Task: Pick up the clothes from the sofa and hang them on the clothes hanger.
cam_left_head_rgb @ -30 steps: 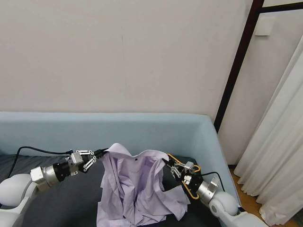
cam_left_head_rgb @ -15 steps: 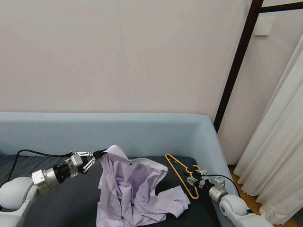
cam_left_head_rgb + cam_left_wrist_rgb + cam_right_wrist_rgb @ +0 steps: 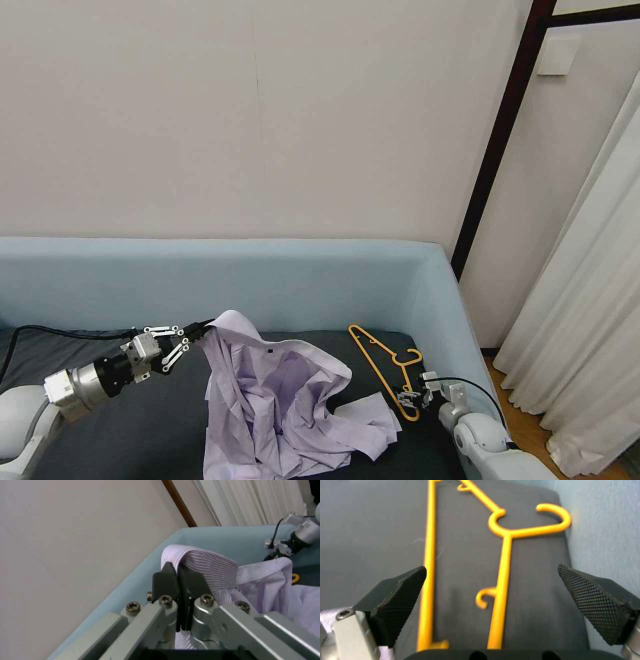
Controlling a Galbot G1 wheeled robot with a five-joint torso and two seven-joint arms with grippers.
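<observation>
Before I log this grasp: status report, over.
Left end effector shut on shirt, hem on sofa. Right end effector open over yellow hanger. Nothing blocking.

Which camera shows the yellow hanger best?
Right wrist view: the hanger lies close under the open right tool. Head view shows it small, beside the shirt; left wrist view, barely a sliver.

A big plain wall (image 3: 250, 120) fills the back. It is pale, with one thin line running down it. To its right a dark brown post (image 3: 497, 150) goes up tall and leans a little (it looks like a door frame). Right of the post is a white panel (image 3: 530, 250), and a small white box (image 3: 553, 55) sits near its top. White curtains (image 3: 590, 330) hang in long folds at the right edge, down to a brown wooden floor (image 3: 512, 400).
</observation>
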